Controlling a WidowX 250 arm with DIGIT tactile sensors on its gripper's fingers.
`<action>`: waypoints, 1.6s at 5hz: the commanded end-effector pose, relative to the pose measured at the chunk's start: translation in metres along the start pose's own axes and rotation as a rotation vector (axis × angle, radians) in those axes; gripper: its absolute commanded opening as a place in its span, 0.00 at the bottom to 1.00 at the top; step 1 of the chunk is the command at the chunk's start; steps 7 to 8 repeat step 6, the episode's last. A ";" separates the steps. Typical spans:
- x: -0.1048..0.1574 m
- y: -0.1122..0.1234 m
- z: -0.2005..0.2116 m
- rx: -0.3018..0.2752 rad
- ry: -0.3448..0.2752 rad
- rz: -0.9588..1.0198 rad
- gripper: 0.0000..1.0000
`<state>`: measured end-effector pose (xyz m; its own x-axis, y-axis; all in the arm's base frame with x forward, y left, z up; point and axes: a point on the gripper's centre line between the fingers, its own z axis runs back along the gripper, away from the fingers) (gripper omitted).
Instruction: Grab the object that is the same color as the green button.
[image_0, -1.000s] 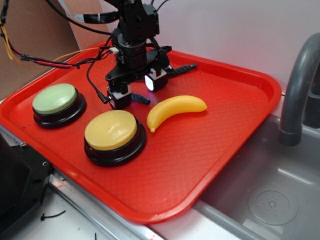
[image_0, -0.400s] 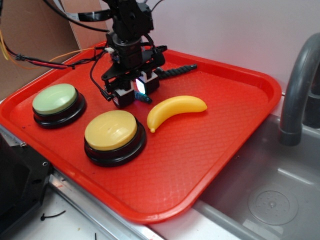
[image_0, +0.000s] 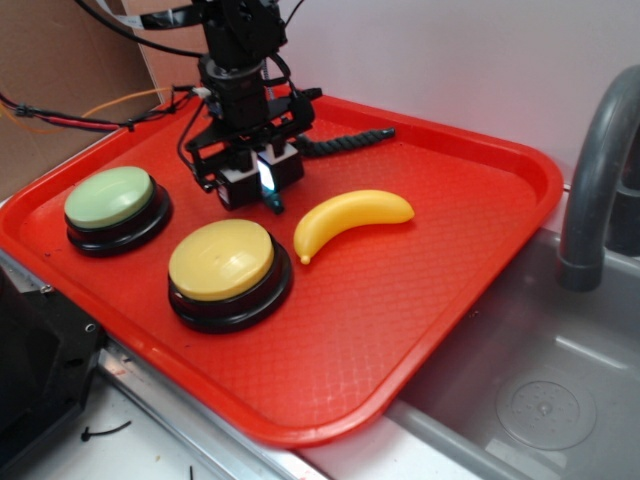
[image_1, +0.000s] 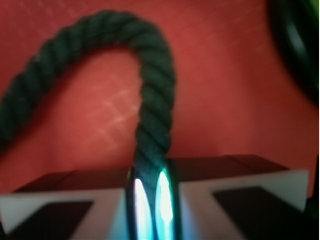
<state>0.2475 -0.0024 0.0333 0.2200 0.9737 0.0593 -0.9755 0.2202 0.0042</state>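
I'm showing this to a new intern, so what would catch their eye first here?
Probably the gripper at the back left of the red tray, shut on a dark green rope. Next, the yellow banana mid-tray, and the green button and yellow button in front.

You've got a red tray w/ fine grid texture, dark green twisted rope, pale green button on black base, yellow button, yellow banana, black gripper.

Yellow banana beside yellow button on red tray
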 end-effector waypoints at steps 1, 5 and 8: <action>0.012 -0.004 0.084 -0.089 -0.086 -0.376 0.00; 0.018 0.012 0.199 0.011 0.047 -1.000 0.00; 0.019 0.011 0.204 -0.032 0.025 -1.049 0.00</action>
